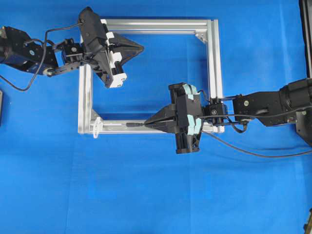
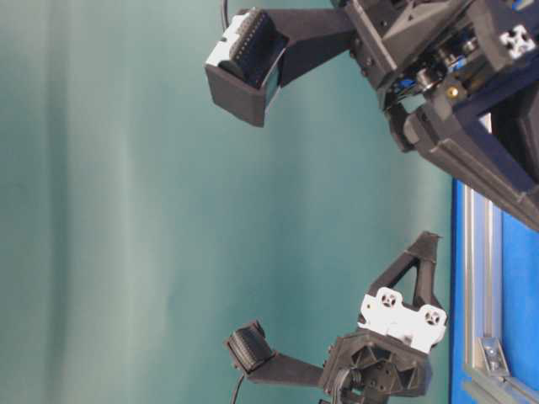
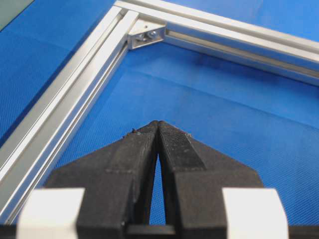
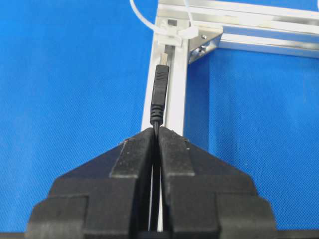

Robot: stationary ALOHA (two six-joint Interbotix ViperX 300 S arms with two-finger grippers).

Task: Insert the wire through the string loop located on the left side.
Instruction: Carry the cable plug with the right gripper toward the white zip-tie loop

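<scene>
My right gripper (image 1: 147,124) is shut on the wire (image 4: 159,94), whose dark plug sticks out ahead of the fingertips along the bottom rail of the silver frame (image 1: 210,63). The plug's tip points at the whitish string loop (image 1: 95,127) at the frame's bottom-left corner and stops a short way before it. In the right wrist view the string loop (image 4: 144,22) curls off a white tie at the corner, just beyond the plug. The wire (image 1: 253,153) trails back past the right arm. My left gripper (image 1: 142,47) is shut and empty, hovering inside the frame's upper left part, fingertips touching in the left wrist view (image 3: 158,123).
The square aluminium frame lies flat on a blue cloth (image 1: 146,195). Silver corner brackets (image 3: 147,34) sit inside its corners. Dark equipment stands at the right edge (image 1: 307,29).
</scene>
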